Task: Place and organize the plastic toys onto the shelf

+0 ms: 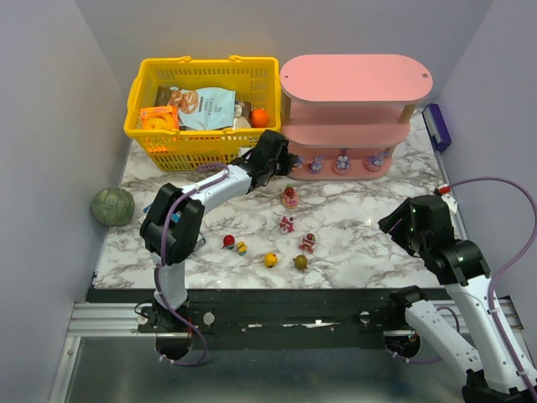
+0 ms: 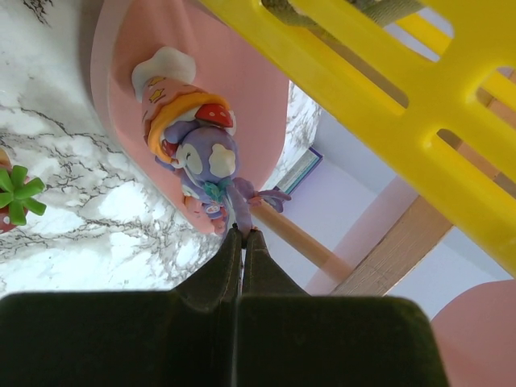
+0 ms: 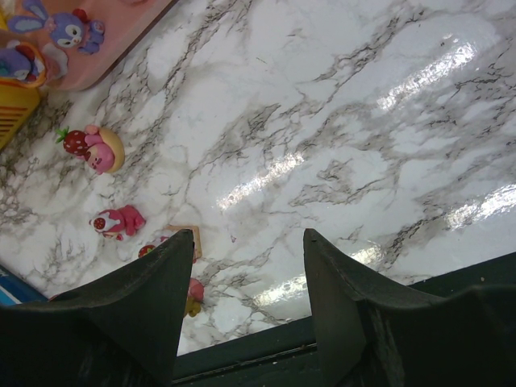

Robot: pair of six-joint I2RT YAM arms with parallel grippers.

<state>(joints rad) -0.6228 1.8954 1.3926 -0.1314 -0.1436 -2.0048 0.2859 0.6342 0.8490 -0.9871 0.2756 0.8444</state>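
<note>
Nearest the arm bases, the right gripper (image 3: 246, 242) hangs over the right side of the white, grey-veined marble-patterned desk (image 1: 369, 197); its jaws stand well apart with nothing between them, and only bare desk shows under the gap.

A loose row of small plastic toys lies along the desk's near middle: a red round figurine (image 1: 228, 242) just beside a yellow-and-blue round figurine (image 1: 241, 248); to their right a yellow round figurine (image 1: 271, 259) and an olive round figurine (image 1: 300, 262).

A little farther back are three pink toys: a small pink strawberry-topped figurine (image 1: 307, 243) near the olive one; a second pink figurine (image 1: 287, 224) beyond it; a larger pink figurine with a red strawberry cap (image 1: 290, 197) farther still.

A green speckled ball (image 1: 112, 206) lies just off the desk's left edge.

The left arm stretches across the desk to the left end of the pink three-tier shelf with oval boards and light wooden posts (image 1: 357, 80). The left gripper (image 2: 242, 235) has its jaws pressed together; the tips touch the thin ear of a purple bunny-like figurine (image 2: 208, 161) that is on the bottom board; whether the ear is pinched I cannot tell.

Three more purple bunny figurines (image 1: 342, 161) stand in a row along the same board; the two upper boards are bare.

Left of the shelf and touching it is a yellow slatted plastic basket (image 1: 147, 126) holding snack packets (image 1: 205, 107) and an orange ball (image 1: 260, 117); a dark blue flat object (image 1: 436, 126) lies by the shelf's right end.
</note>
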